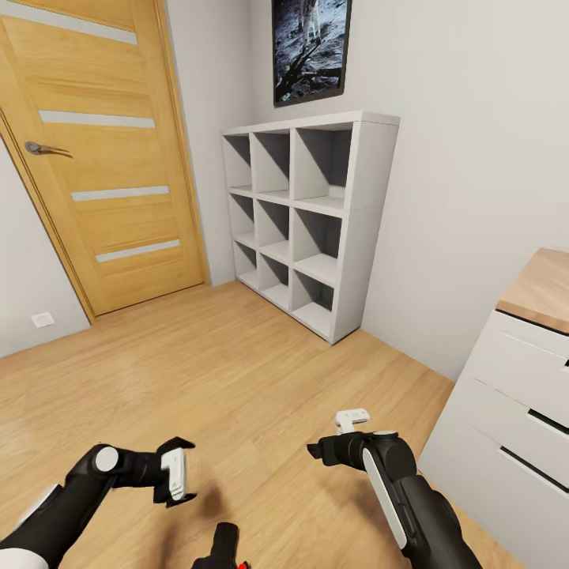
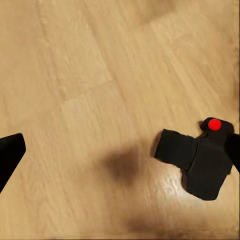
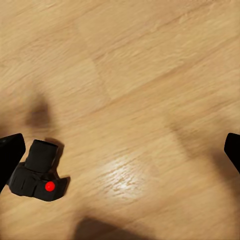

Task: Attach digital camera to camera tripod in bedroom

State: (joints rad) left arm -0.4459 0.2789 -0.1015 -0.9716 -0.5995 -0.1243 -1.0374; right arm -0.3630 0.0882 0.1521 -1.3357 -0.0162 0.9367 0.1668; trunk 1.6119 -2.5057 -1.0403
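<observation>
The digital camera [image 1: 224, 548] is a small black body with a red button, lying on the light wood floor at the near edge of the head view, between my two arms. In the left wrist view the digital camera [image 2: 197, 161] lies close to one finger [image 2: 9, 156] of the open pair, untouched. The right wrist view shows the digital camera [image 3: 38, 171] beside one dark fingertip [image 3: 10, 154]. My left gripper [image 1: 178, 472] and right gripper [image 1: 336, 435] hover low over the floor, both open and empty. The camera tripod is out of view.
An oak door [image 1: 103, 158] stands shut at the left. A white cube shelf [image 1: 312, 217] lines the far wall under a dark framed picture [image 1: 310, 46]. A white dresser [image 1: 514, 411] with a wooden top stands close on the right. Open wood floor [image 1: 237, 371] lies ahead.
</observation>
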